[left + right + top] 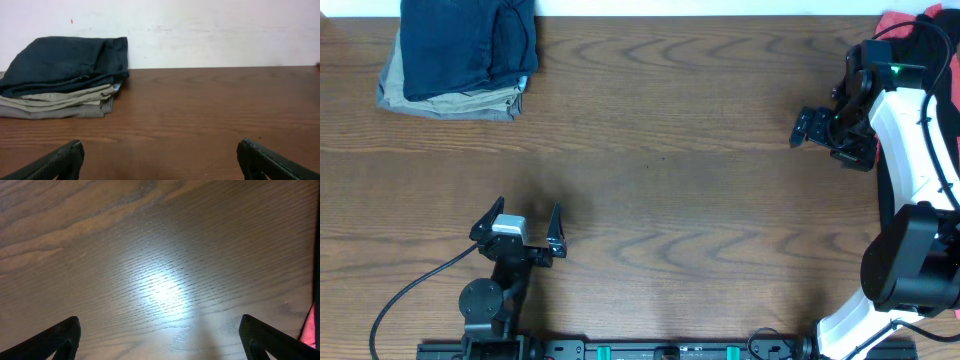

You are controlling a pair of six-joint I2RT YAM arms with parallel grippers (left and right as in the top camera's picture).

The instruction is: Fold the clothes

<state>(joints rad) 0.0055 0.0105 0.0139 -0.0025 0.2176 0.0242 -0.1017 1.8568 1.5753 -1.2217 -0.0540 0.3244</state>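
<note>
**At the far-left table corner: navy garment on a khaki stack**

On the far-left corner of the table (pixel 700 200), the navy garment (pixel 468 45) lies folded on top of khaki trousers (pixel 450 100), with edges roughly aligned. The left gripper (pixel 528 212) sits low near the front edge, fingers spread wide and empty, facing the stack across bare wood. The right gripper (pixel 806 128), likewise spread and empty, points down at the wood on the right side, near a red cloth (pixel 905 22).

Handling, as judged: the denim-like cloth is soft but thick, fairly heavy, limp when lifted and not fragile. It may slide over the khaki. The best hold is probably a thick edge, waistband or hem, pinched at two well-separated points, one per gripper.
</note>
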